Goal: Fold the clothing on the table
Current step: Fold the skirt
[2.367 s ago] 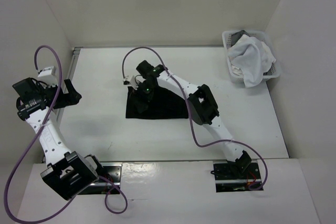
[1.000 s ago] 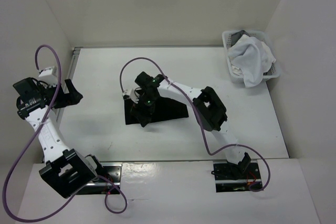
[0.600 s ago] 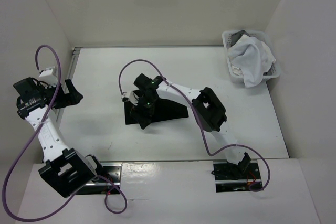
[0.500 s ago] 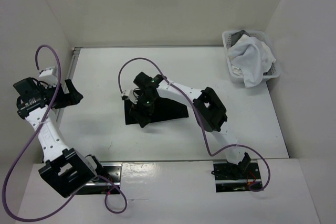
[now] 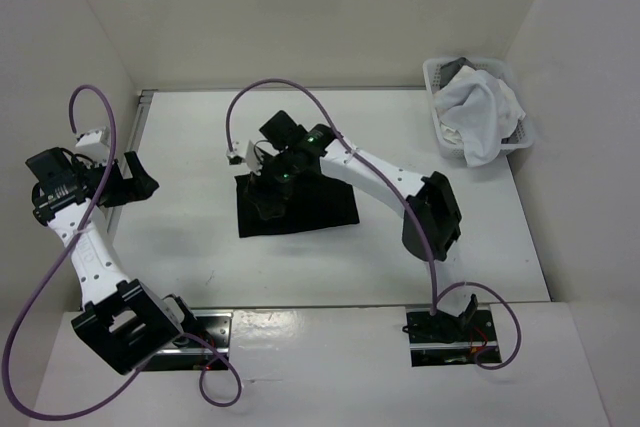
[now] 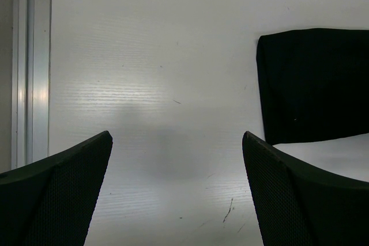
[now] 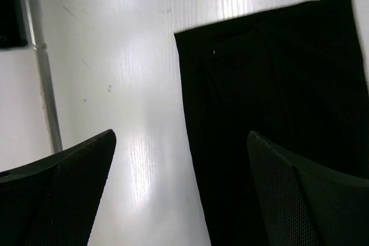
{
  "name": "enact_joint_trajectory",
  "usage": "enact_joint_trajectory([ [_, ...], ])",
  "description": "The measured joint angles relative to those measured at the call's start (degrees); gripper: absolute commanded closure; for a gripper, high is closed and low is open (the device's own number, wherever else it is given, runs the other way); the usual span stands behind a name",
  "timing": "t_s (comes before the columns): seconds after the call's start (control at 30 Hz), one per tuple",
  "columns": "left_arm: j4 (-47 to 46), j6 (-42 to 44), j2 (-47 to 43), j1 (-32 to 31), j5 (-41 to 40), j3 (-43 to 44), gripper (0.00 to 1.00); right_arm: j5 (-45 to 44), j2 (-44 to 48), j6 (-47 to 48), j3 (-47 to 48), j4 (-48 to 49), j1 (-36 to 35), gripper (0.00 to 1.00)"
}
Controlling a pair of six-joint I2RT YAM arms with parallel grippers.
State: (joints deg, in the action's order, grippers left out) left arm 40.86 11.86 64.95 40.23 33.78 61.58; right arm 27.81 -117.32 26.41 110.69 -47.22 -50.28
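Observation:
The black clothing lies flat near the middle of the white table. My right gripper hangs open over its left part. In the right wrist view the gripper has nothing between its fingers, and the clothing shows a straight left edge under them. My left gripper hovers open at the table's far left, well clear of the garment. In the left wrist view that gripper is empty over bare table, with the clothing at the upper right.
A white plastic basket holding a white cloth bundle stands at the back right corner. A metal rail runs along the table's left edge. White walls enclose the table on three sides.
My right gripper has moved from the clothing's near left corner toward the far side, and the arm's elbow has swung right. The clothing still lies flat. The left arm is still.

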Motion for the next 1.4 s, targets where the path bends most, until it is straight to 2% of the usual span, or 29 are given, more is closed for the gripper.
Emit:
enact_joint_trajectory([
  [0.27, 0.02, 0.0, 0.24, 0.0, 0.02, 0.0, 0.01, -2.67, -6.93, -0.02, -4.09, 0.61, 0.55, 0.01],
  [0.8, 0.02, 0.02, 0.24, 0.0, 0.07, 0.0, 0.01, -6.14, -6.97, 0.02, -7.85, 3.37, 2.69, 0.01],
  [1.4, 0.02, 0.02, 0.24, 0.0, 0.66, 0.0, 0.01, -6.19, -6.88, 0.02, -11.93, 3.23, 2.71, 0.01],
])
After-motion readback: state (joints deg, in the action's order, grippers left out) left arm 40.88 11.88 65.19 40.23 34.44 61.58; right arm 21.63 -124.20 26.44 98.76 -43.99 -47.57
